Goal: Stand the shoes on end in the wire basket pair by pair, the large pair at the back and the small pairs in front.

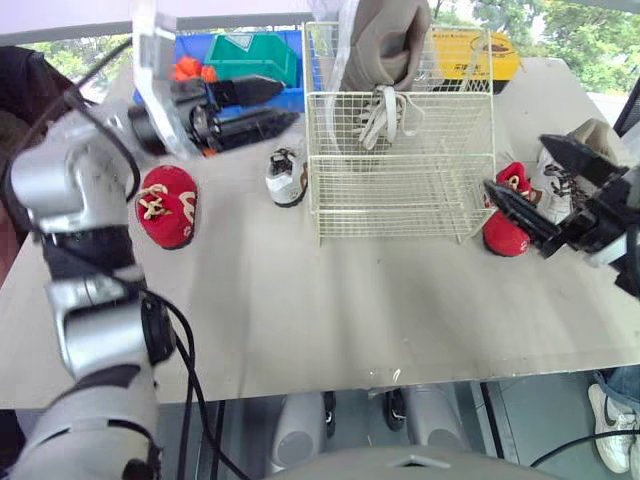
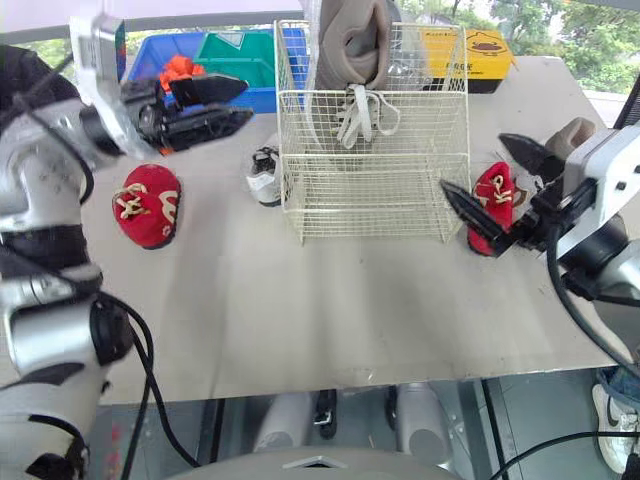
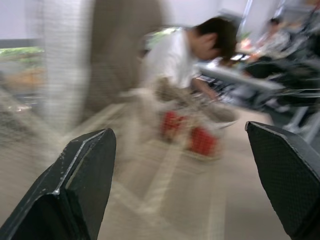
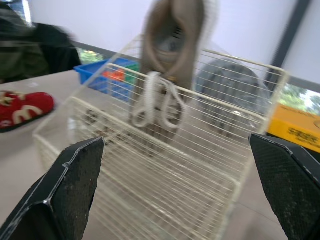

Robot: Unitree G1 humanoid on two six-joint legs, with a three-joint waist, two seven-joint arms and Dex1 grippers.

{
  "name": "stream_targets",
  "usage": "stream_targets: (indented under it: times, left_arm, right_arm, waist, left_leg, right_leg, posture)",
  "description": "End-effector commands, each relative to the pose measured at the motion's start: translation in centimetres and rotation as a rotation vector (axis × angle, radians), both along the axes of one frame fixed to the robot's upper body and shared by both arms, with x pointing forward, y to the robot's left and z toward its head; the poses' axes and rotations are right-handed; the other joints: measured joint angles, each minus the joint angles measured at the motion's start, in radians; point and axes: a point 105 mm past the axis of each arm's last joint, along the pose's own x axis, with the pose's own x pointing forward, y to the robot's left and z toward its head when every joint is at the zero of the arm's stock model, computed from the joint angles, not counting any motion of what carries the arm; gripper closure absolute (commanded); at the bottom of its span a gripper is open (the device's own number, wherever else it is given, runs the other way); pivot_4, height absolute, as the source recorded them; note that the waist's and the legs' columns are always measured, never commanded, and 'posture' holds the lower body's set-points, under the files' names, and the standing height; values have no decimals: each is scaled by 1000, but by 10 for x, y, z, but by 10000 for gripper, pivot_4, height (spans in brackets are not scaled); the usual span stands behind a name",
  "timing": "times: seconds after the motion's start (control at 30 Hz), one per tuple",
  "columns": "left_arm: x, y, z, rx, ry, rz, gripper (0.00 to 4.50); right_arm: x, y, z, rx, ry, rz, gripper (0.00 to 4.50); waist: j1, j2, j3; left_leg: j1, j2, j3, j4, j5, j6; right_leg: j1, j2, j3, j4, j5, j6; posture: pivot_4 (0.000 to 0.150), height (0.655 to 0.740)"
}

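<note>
The cream wire basket stands mid-table. One large taupe shoe with white laces stands on end at its back. A small red shoe lies at the left, and a small white shoe sits beside the basket's left wall. To the right of the basket lie another red shoe and a white shoe, with a taupe shoe behind them. My left gripper hovers open and empty, left of the basket. My right gripper is open above the right red shoe.
A blue bin holding a green tray and orange parts sits at the back left. A yellow box is behind the basket. A person sits beyond the table in the left wrist view. The table is bare in front.
</note>
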Motion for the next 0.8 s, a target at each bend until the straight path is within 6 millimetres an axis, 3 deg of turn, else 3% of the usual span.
stream_targets:
  times: [0.03,0.2,0.43,0.6,0.8]
  left_arm:
    - [-34,-22,-5,-13,-25,-21,446]
    - [-68,-56,-39,-23,59,-106,446]
    - [-68,-78,-37,-22,18,-97,446]
    - [-66,-92,-38,10,-5,-109,446]
    - [-68,-100,-36,-15,18,-169,446]
  right_arm:
    - [9,-32,9,-50,17,-132,0]
    - [36,-109,-13,-206,226,-460,0]
    - [66,-175,-23,-194,448,-654,0]
    - [82,-198,-40,-333,593,-681,0]
    - [95,-217,-50,-358,698,-680,0]
  waist:
    - [3,0,0]
    - [7,0,0]
    - [8,4,-2]
    - [5,4,-2]
    - [-4,4,-2]
  left_leg:
    - [2,-1,0,0,0,0]
    - [17,-3,1,0,-5,7]
    - [18,-6,3,0,-5,8]
    - [17,-7,4,0,-5,9]
    - [15,-7,5,0,-5,9]
  right_leg:
    - [1,0,0,0,0,0]
    - [15,-2,1,-1,-5,-1]
    - [16,0,4,-1,-3,-4]
    - [14,0,5,-3,-3,-4]
    - [13,0,6,-4,-3,-3]
  posture:
    - [1500,7400]
    - [1500,7400]
    - [1500,7400]
    - [1500,7400]
    - [1500,7400]
